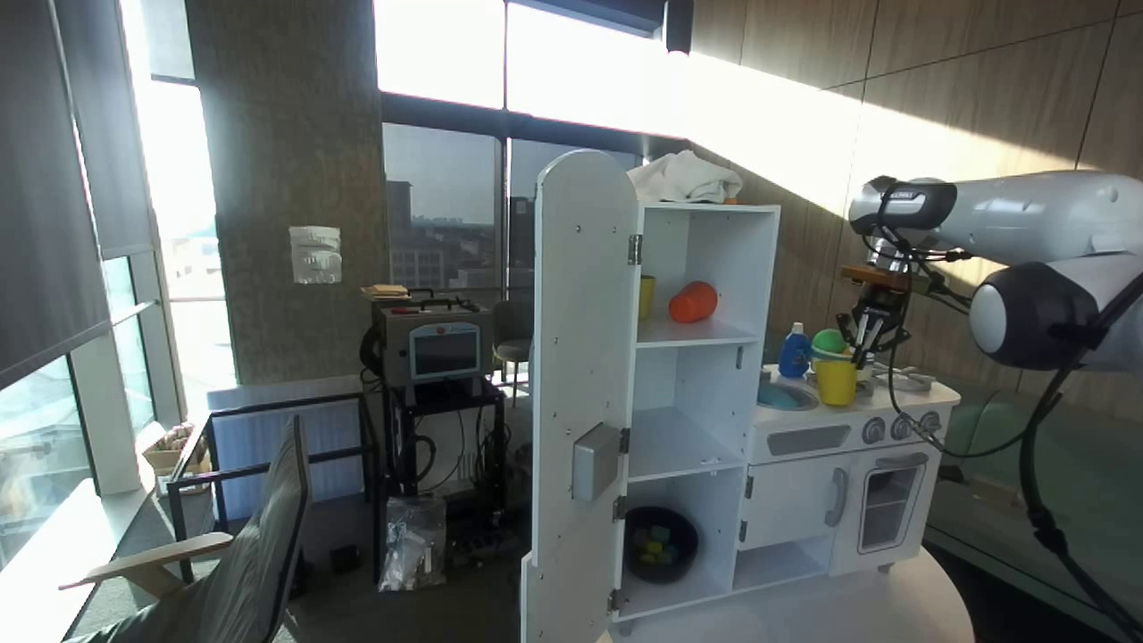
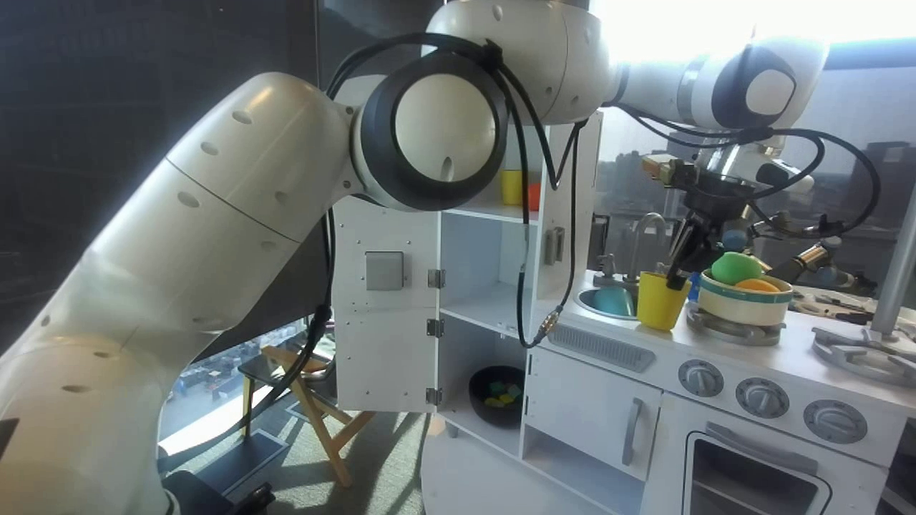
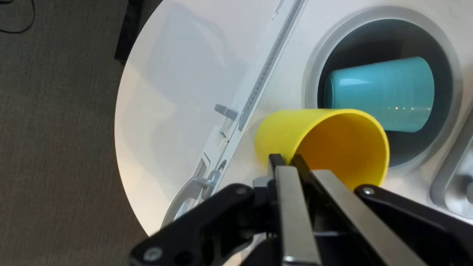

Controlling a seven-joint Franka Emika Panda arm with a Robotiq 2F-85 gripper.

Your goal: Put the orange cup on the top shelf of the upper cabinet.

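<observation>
Wrist view: gripper [image 3: 288, 160] clamps a yellow cup [image 3: 325, 140] by its rim.
Orange cup [image 1: 693, 302]: lies on its side on the top shelf [image 1: 689, 333], well apart from the gripper.

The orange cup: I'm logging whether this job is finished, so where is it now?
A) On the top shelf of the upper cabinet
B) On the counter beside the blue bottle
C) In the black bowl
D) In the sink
A: an exterior view shows the orange cup resting on the top shelf of the upper cabinet.
</observation>
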